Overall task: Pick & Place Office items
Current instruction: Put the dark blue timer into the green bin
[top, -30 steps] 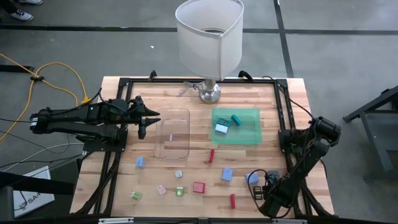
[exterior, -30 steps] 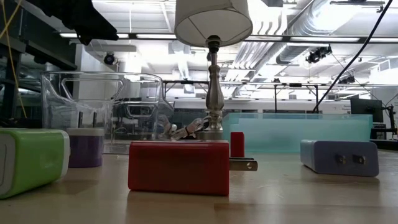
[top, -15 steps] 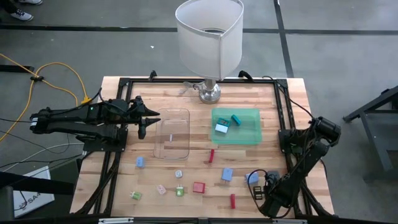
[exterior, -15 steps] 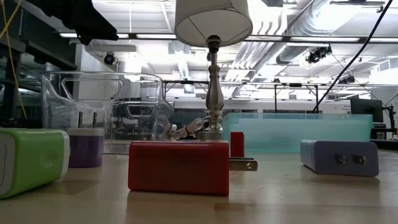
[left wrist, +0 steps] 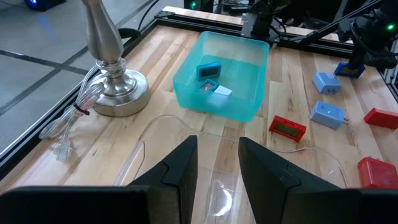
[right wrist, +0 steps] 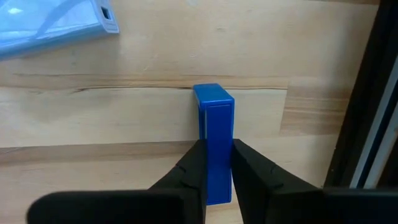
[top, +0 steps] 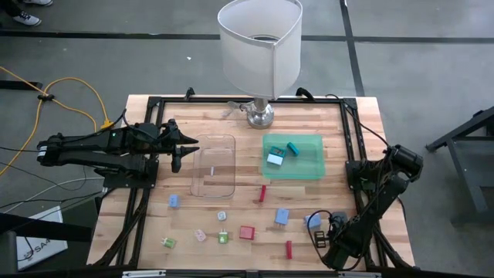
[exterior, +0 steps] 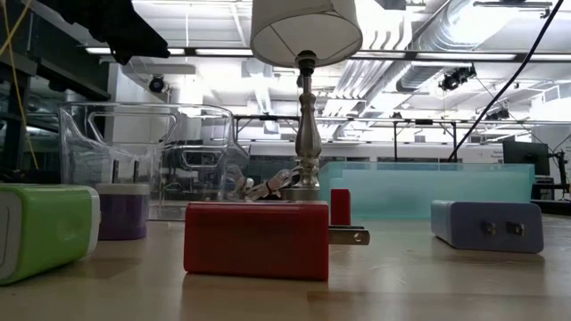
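The office items are small coloured pieces scattered over the near half of the wooden table: a red block (top: 247, 232), two red sticks (top: 262, 193) (top: 289, 249), pale blue blocks (top: 282, 217), and green and pink bits (top: 223, 238). Two more lie in the green tray (top: 293, 166). At the near right, my right gripper (right wrist: 216, 177) points down, shut on a blue stick (right wrist: 214, 124). My left gripper (left wrist: 217, 165) stands open and empty above the clear tray (top: 214, 164), at its left end. My right gripper pinches the blue stick's two long sides (right wrist: 214, 155) between its two fingers, at the end nearest the wrist. The fingers come from above, pointing down. The rest of the stick reaches out past the fingertips over the boards; whether it rests on them I cannot tell.
A lamp (top: 260, 114) with a white shade stands at the far edge, its cord beside the base. A pale blue block (right wrist: 56, 25) lies close to the held stick. A black frame rail (top: 359, 193) borders the table's right side.
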You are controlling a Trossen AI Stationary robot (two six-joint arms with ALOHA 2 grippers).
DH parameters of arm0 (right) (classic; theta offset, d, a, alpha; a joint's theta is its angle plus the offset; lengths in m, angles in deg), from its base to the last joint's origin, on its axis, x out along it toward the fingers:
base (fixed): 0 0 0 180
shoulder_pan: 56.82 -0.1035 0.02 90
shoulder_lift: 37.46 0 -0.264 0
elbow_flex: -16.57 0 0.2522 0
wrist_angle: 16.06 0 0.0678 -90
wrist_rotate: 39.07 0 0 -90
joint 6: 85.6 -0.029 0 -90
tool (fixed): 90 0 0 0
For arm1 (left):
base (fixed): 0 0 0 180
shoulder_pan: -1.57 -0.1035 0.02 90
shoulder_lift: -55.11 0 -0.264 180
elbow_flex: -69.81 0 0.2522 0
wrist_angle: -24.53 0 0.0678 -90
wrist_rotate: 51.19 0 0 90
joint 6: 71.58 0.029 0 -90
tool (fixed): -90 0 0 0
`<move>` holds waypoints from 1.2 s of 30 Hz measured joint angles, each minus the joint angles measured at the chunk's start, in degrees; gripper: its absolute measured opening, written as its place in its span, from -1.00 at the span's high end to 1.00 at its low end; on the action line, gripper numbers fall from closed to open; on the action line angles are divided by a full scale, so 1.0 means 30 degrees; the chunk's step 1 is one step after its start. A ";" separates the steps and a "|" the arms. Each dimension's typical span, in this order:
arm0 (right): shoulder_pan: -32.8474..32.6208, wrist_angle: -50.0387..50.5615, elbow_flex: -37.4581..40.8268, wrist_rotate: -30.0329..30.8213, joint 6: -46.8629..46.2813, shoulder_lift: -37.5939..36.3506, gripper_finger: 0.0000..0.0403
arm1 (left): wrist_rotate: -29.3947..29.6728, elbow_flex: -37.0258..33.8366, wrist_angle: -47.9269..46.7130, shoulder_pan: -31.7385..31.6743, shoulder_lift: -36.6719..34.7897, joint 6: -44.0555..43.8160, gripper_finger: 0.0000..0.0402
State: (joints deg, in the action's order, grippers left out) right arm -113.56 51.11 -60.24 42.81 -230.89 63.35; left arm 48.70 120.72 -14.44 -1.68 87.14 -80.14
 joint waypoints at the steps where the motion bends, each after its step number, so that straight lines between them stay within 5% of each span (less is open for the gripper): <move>1: 0.0003 -0.0002 0.0000 0.0000 0.0000 0.0000 0.75 | 0.0002 0.0006 0.0006 -0.0005 0.0000 0.0000 0.45; 13: 0.0149 0.0522 -0.0015 0.0240 0.0989 -0.0617 0.81 | 0.0001 0.0006 0.0006 0.0000 0.0000 0.0000 0.45; 22: 0.1240 0.4934 -0.2233 0.0327 0.3473 -0.1241 0.79 | 0.0007 0.0006 0.0006 -0.0006 0.0000 0.0000 0.45; 36: 0.4606 0.6710 -0.3300 0.4486 0.8993 -0.1968 0.80 | 0.0001 0.0006 0.0005 0.0001 0.0000 0.0000 0.45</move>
State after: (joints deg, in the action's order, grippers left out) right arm -99.74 71.23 -70.14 56.26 -203.91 57.45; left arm 48.71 120.74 -14.42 -1.68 87.14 -80.14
